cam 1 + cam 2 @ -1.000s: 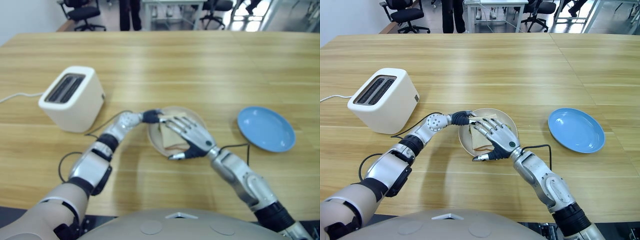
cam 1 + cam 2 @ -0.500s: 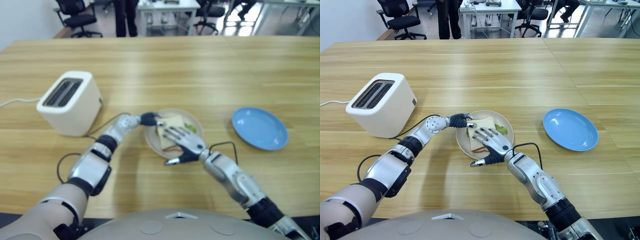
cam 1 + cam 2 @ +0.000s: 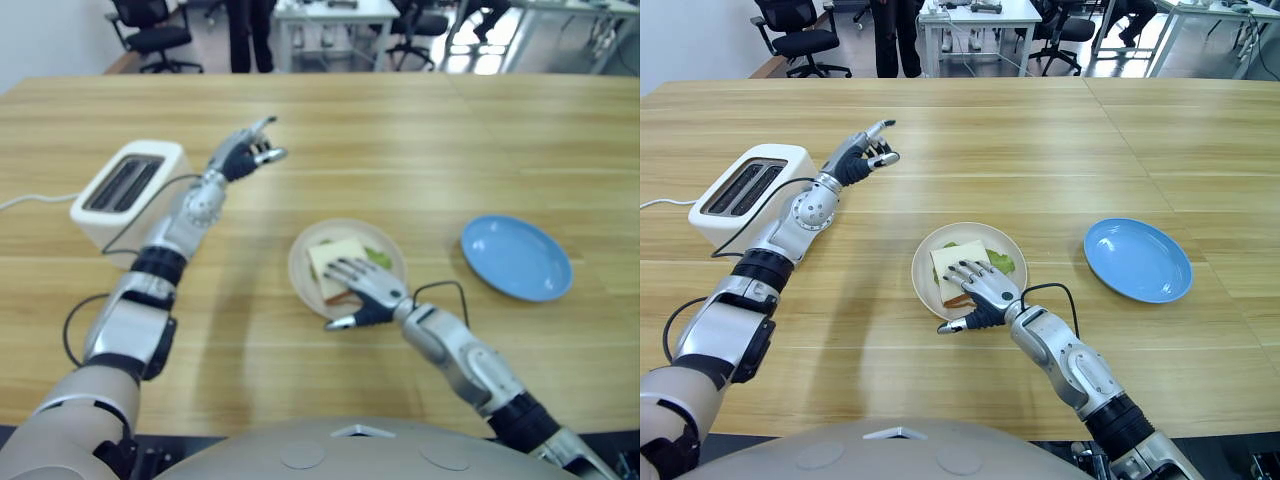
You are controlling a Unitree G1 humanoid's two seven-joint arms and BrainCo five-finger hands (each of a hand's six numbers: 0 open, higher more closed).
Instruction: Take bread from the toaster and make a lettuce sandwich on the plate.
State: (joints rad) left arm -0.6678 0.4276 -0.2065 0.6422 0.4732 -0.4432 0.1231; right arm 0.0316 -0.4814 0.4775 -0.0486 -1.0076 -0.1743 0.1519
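**Right hand spread over the sandwich, left hand lifted near the toaster**

The robot's right hand [image 3: 975,290] is lying with its fingers spread open over the near corner of a pale square slice of bread [image 3: 952,260], gripping nothing. Its thumb is sticking out to the left over the near rim of the round cream plate [image 3: 920,272] that is carrying the slice. Green lettuce [image 3: 1002,262] is peeking out from under the bread just beyond and to the right of the fingertips. Whether the palm is actually pressing on the bread is hard to judge from these angles.

A round blue plate [image 3: 1137,260] is sitting to the right of this hand, well apart from it.

The left hand [image 3: 862,150] is hanging in the air above the light wooden table [image 3: 1060,150], its index finger extended and the other fingers curled, holding nothing. The white two-slot toaster [image 3: 745,188] is standing to this hand's left and nearer the robot, not touching it.
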